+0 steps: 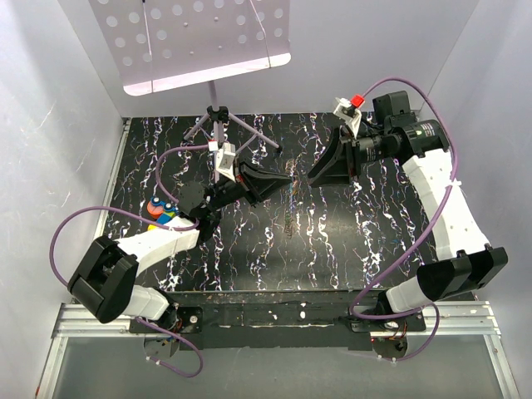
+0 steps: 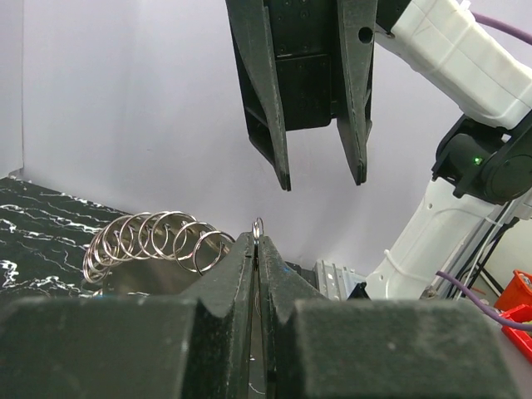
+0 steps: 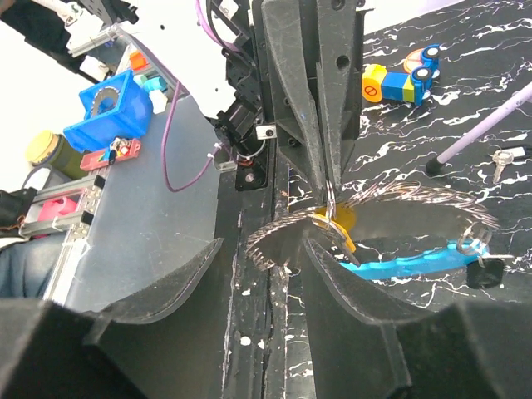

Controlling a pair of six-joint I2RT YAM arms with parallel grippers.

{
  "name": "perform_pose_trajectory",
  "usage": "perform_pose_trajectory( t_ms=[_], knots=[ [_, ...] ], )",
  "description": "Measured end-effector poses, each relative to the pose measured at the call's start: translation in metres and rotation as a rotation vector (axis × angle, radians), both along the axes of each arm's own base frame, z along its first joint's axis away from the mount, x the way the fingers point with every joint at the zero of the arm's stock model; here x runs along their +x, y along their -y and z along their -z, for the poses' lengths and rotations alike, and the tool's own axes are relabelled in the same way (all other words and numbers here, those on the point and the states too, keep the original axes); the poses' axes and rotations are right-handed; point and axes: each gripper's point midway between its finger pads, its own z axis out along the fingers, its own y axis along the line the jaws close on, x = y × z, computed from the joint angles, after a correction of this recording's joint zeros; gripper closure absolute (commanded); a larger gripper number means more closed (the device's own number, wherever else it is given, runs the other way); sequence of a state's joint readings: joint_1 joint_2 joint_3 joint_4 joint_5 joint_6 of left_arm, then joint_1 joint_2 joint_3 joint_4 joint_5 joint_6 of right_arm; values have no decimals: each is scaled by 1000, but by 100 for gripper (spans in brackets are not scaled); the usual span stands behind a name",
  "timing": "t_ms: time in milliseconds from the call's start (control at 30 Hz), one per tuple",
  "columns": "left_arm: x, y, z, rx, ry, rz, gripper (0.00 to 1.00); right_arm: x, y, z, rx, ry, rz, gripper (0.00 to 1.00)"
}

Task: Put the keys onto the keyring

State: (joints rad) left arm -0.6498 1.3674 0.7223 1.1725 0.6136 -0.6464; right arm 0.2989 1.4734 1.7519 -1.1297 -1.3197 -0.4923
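The left gripper is shut on the thin keyring. The open right gripper could bump it loose.

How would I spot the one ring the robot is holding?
Over the black marbled table, find the left arm, whose jaws are shut. A small metal ring pokes up between their tips. It alone is pinched; the fanned row of rings beside it is not gripped.
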Motion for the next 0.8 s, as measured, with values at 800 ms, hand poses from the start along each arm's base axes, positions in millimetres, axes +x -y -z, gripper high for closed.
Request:
perform_pose_trajectory(
  t_ms=[800],
  knots=[
    [8, 2, 19, 80, -22, -35, 100, -1, 19, 3, 76, -24, 40, 51]
  ],
)
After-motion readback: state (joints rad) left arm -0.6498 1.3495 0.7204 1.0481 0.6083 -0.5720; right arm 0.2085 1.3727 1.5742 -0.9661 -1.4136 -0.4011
